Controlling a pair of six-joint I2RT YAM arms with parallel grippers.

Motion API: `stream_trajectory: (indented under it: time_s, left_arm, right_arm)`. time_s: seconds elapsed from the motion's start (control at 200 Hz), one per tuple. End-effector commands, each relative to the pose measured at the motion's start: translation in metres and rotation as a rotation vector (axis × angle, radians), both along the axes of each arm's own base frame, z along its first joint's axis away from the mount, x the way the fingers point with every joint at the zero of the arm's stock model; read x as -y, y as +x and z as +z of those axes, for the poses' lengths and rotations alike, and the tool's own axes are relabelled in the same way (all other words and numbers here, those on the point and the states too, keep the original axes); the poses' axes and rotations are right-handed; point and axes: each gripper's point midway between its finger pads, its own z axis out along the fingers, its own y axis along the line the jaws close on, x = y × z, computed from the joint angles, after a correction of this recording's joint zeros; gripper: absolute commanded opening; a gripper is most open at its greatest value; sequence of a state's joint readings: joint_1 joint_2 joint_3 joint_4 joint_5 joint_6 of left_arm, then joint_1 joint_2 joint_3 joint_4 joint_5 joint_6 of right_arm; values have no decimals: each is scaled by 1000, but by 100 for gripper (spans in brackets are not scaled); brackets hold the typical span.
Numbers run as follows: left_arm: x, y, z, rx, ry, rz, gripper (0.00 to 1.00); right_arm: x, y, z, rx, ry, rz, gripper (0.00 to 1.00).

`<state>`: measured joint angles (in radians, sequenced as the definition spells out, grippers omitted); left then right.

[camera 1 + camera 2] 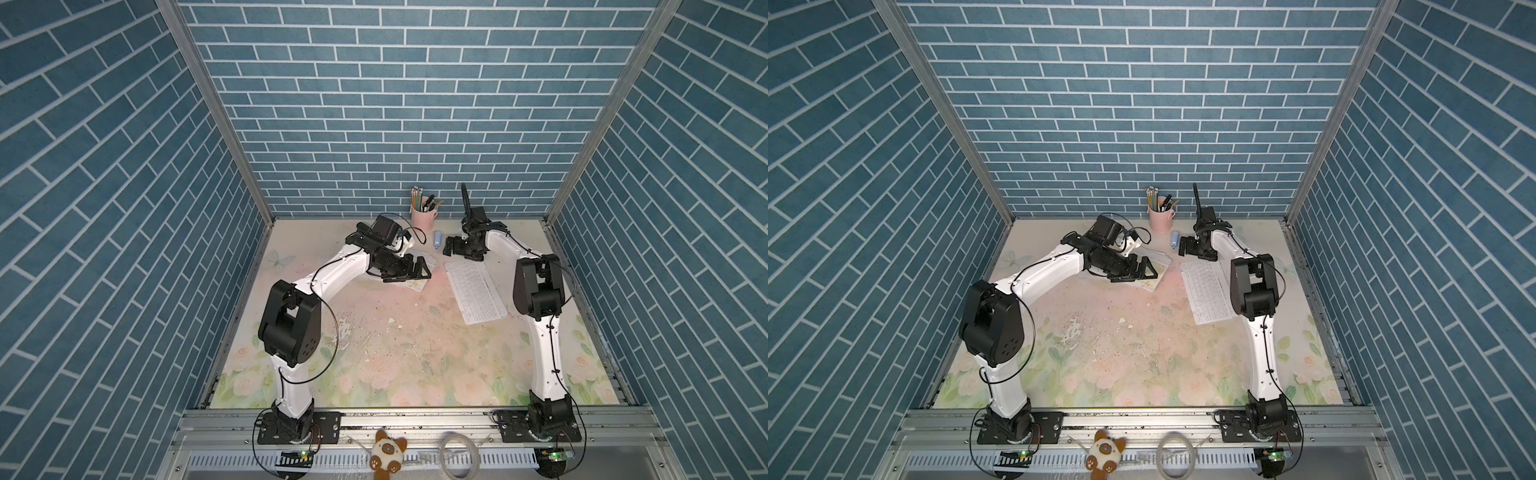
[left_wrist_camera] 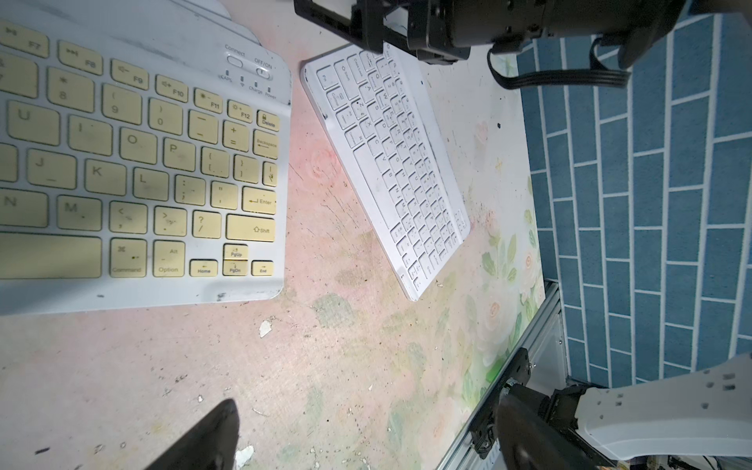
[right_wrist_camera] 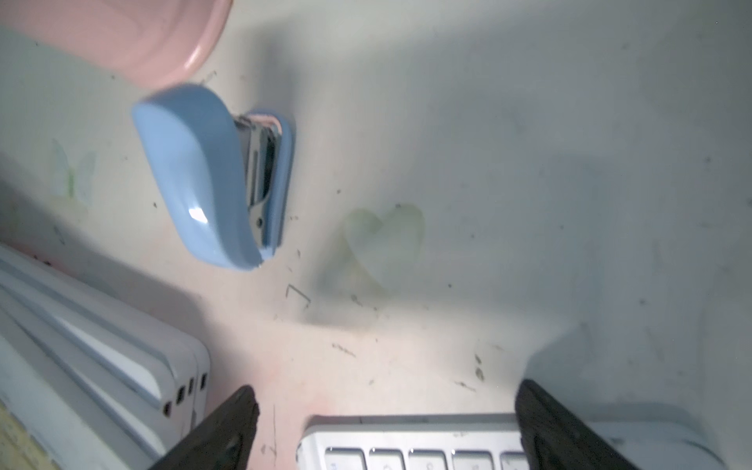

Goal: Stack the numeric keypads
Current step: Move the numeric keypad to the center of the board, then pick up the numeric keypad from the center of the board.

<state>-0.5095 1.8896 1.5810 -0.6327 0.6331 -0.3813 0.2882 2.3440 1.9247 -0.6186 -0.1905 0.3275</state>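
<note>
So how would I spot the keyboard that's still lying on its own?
Find the pink pencil cup at the back wall; a small blue stapler lies just beside it. In front of the stapler, next to the right arm, the lone keyboard lies flat. Its keys are all white, unlike the yellow-keyed keyboard topping the pile nearby.

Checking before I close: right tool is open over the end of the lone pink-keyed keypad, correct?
No: the lone keypad has white keys, not pink, as the left wrist view shows. The right tool is open over its end.
</note>
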Motion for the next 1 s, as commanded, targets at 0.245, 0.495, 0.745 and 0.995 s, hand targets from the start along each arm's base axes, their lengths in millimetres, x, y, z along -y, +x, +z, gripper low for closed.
stream_trajectory:
  time_s: [0.245,0.495,0.745,0.995]
  left_arm:
    - [8,-13,8,-3,-15,-13,100]
    - [20,-42,6,-24,-40,-39,100]
    - [27,-79,-17,-82,-72,-44,100]
    - [41,-97,-34,-115,-99,-55,100]
  right_arm:
    - [19,-113,0,-181,18,35,99]
    - [54,-112,77,6,167,-177,99]
    - [111,-164,62,-89,101,-406,99]
    - [100,-185,26,-165,138,-335,99]
